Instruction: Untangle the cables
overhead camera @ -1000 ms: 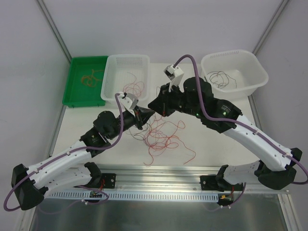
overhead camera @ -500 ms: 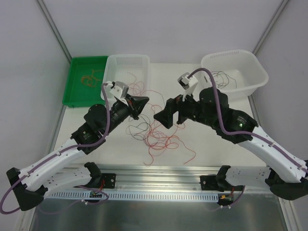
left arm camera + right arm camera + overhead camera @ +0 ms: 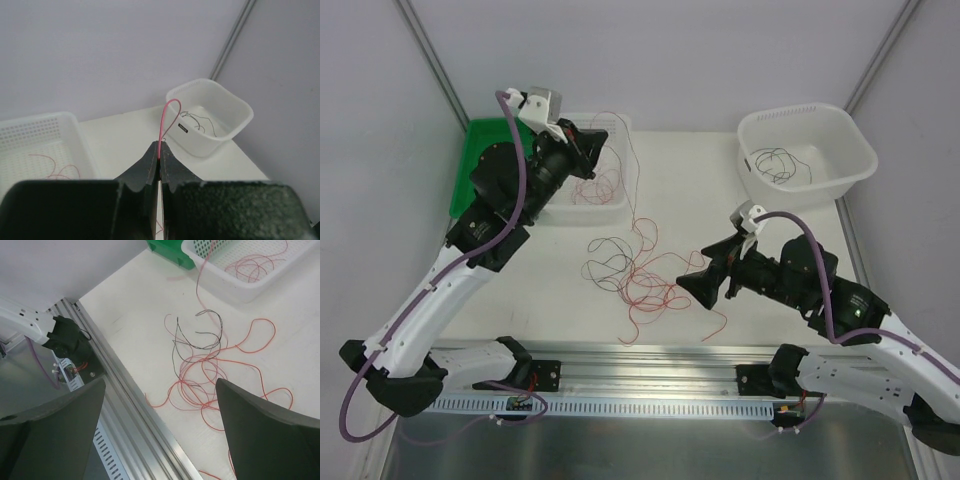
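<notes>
The cables (image 3: 640,280) lie as a loose tangle of red and black wires on the white table, also seen in the right wrist view (image 3: 215,375). My left gripper (image 3: 592,140) is raised above the white basket, shut on one red wire (image 3: 162,125). That red wire (image 3: 636,190) trails from the fingers down into the tangle. My right gripper (image 3: 692,285) hovers high at the tangle's right edge, open with nothing between its fingers (image 3: 270,435). In the right wrist view that gripper (image 3: 160,410) looks down on the tangle and the table's front edge.
A white perforated basket (image 3: 605,212) holds red wires (image 3: 250,262). A green tray (image 3: 470,165) stands to its left. A white tub (image 3: 855,145) at the back right holds black wires (image 3: 775,165). A metal rail (image 3: 140,435) runs along the table's near edge.
My left gripper rose and swung back left over the basket, drawing a red wire out of the tangle. My right gripper opened and pulled back toward the near right.
</notes>
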Motion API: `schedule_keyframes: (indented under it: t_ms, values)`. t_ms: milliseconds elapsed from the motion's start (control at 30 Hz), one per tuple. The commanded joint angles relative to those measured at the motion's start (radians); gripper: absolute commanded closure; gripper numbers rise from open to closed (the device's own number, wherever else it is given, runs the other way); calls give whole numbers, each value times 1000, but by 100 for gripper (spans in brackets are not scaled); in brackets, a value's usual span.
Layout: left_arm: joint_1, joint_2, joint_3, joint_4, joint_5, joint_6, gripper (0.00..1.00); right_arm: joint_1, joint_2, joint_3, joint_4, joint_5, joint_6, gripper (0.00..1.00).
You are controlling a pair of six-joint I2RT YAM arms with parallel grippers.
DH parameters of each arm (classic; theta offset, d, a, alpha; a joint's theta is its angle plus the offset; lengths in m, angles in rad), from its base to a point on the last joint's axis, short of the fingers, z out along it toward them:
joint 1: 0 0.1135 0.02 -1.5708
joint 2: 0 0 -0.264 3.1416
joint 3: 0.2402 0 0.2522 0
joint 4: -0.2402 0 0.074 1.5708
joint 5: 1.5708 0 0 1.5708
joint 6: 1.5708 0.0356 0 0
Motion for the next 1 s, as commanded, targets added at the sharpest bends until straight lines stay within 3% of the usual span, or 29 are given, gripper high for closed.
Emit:
schedule_keyframes:
  t_ms: [0, 167, 467, 567, 733, 967]
  values:
    - [39, 33, 172, -68, 7, -21, 100, -3, -49, -50, 18, 56, -19, 3]
    - [59, 113, 361, -99, 12, 19, 100, -3, -95, -110, -44, 129, -5, 3]
    - [186, 223, 543, -104, -42, 59, 100, -1, -179, -209, -91, 209, 34, 3]
    - [249, 253, 596, -110, 33, -9, 100, -3, -187, -224, -107, 231, 44, 3]
    - [262, 276, 675, -108, 167, -128, 100, -1, -190, -247, -101, 246, 56, 3]
    - [262, 279, 728, -108, 194, -170, 100, -1, -156, -284, -34, 212, 70, 1]
